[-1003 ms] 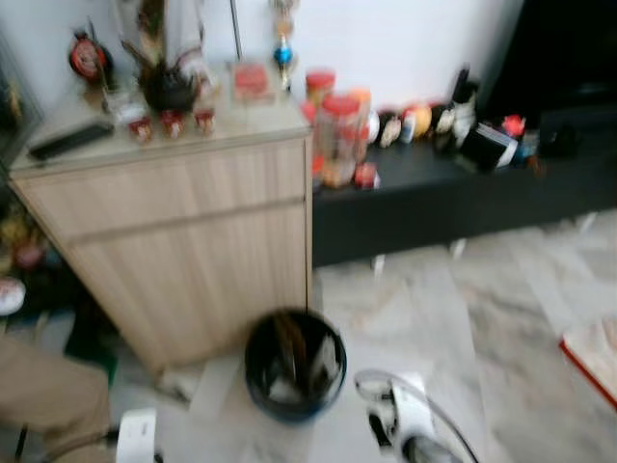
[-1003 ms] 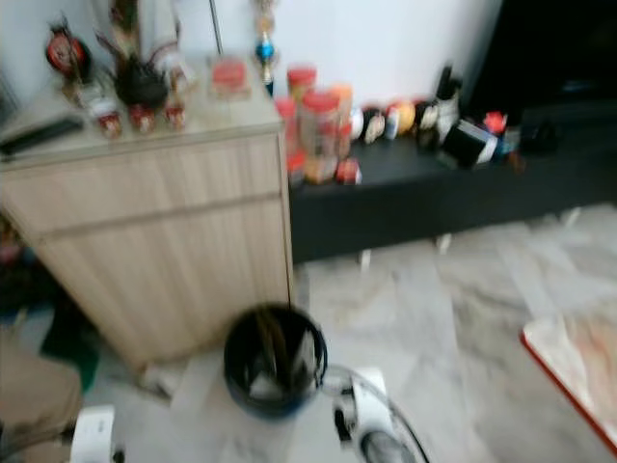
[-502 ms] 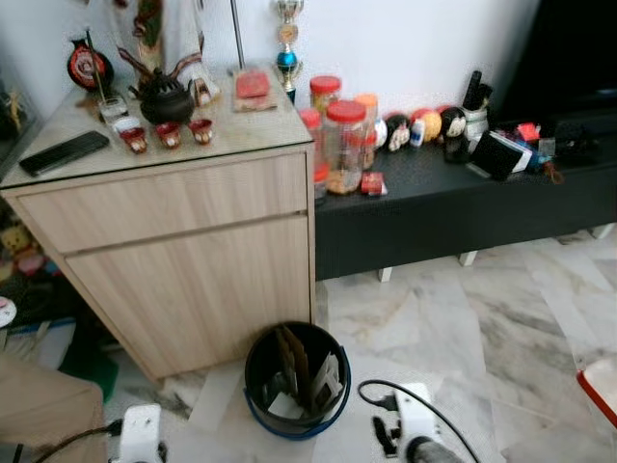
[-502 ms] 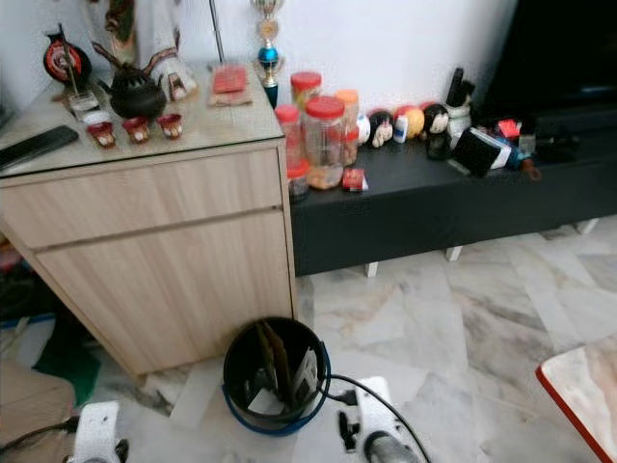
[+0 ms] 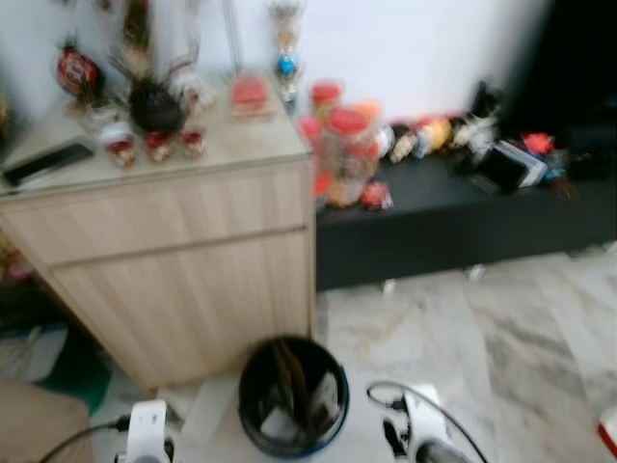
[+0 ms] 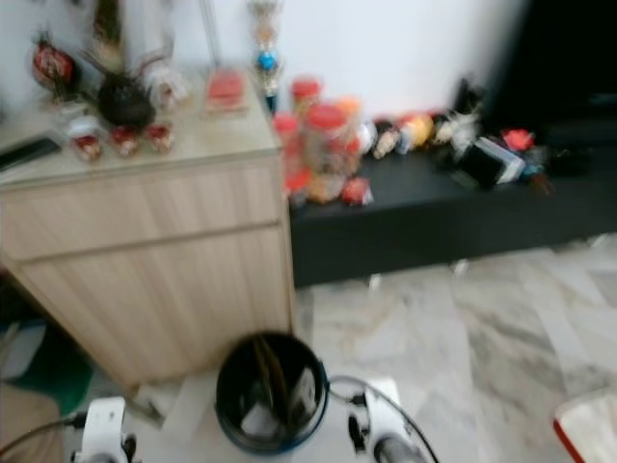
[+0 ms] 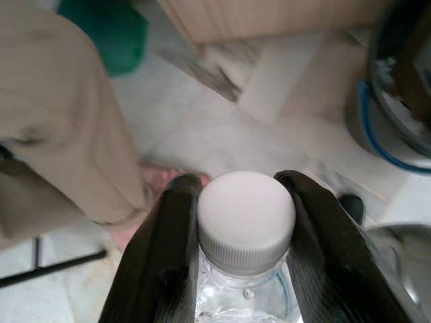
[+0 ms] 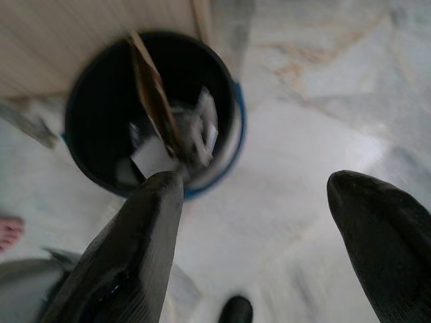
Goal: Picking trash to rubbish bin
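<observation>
Blurred bin (image 5: 292, 395) contents recognizable as cardboard and paper; left end effector (image 7: 237, 195) pinches a cut-off bottle (image 7: 246, 235), right end effector (image 8: 269, 222) spread.

Home living room, wooden cabinet (image 5: 183, 260), marble floor (image 5: 482, 338)

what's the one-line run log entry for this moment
left gripper: shut on clear bottle at white cap | right gripper: open, empty, over floor beside bin | bin: holds cardboard, paper, by wooden cabinet
</observation>
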{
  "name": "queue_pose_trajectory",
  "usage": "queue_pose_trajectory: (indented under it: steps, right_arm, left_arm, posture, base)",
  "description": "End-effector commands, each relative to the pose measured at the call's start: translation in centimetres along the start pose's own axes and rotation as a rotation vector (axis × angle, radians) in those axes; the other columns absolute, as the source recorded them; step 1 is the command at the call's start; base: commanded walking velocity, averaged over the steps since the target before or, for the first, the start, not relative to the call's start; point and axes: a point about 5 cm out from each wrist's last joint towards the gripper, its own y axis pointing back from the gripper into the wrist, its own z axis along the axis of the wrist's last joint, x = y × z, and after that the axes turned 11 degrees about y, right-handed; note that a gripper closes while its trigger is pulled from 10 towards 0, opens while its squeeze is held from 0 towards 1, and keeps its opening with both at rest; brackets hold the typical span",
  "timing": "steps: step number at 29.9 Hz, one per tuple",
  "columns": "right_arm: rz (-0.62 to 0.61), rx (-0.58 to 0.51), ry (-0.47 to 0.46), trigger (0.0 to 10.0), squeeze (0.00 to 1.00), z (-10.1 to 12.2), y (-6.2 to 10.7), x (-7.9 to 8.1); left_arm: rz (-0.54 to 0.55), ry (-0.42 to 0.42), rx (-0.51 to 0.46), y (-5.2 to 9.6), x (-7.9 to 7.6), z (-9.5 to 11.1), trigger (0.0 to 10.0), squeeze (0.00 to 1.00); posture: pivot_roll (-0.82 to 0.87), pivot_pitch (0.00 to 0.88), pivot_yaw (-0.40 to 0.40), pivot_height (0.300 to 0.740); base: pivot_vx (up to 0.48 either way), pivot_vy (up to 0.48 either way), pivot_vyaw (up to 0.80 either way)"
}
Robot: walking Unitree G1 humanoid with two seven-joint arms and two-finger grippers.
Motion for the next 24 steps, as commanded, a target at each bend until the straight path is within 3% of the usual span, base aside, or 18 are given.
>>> queue_pose_trajectory:
  steps: [1, 9, 13, 18, 24]
  right_arm:
    - [-0.020, 0.022, -0.008, 10.0, 0.00, -0.9, 0.2, -0.7]
    - [-0.017, 0.025, 0.012, 10.0, 0.00, -0.9, 0.2, -0.7]
    - [-0.013, 0.016, 0.025, 10.0, 0.00, -0.6, 0.2, -0.7]
    - [0.020, -0.021, 0.038, 10.0, 0.00, 0.8, -0.1, -0.6]
    - [0.089, -0.143, 0.083, 10.0, 0.00, 4.9, -0.7, -0.3]
  left_arm:
    - [-0.009, 0.011, -0.018, -0.1, -0.5, 0.6, 10.0, 0.00]
    - [-0.013, 0.009, -0.020, -0.1, -0.6, 0.6, 10.0, 0.00]
    - [-0.048, -0.014, -0.049, -0.2, -1.3, 1.3, 10.0, 0.00]
    - [-0.186, -0.093, -0.156, -0.5, -4.2, 4.5, 10.0, 0.00]
    - [-0.332, -0.148, -0.330, 0.0, -8.4, 9.4, 10.0, 0.00]
  posture:
    - [0.13, 0.012, 0.050, 0.740]
    - [0.13, 0.014, 0.048, 0.740]
    - [0.12, 0.017, 0.046, 0.740]
    - [0.12, 0.020, 0.042, 0.740]
    - [0.12, 0.020, 0.040, 0.740]
  base:
    - [0.315, 0.000, 0.00]
    - [0.345, 0.000, 0.00]
    - [0.337, 0.000, 0.44]
    - [0.000, 0.000, 0.00]
    - [0.000, 0.000, 0.00]
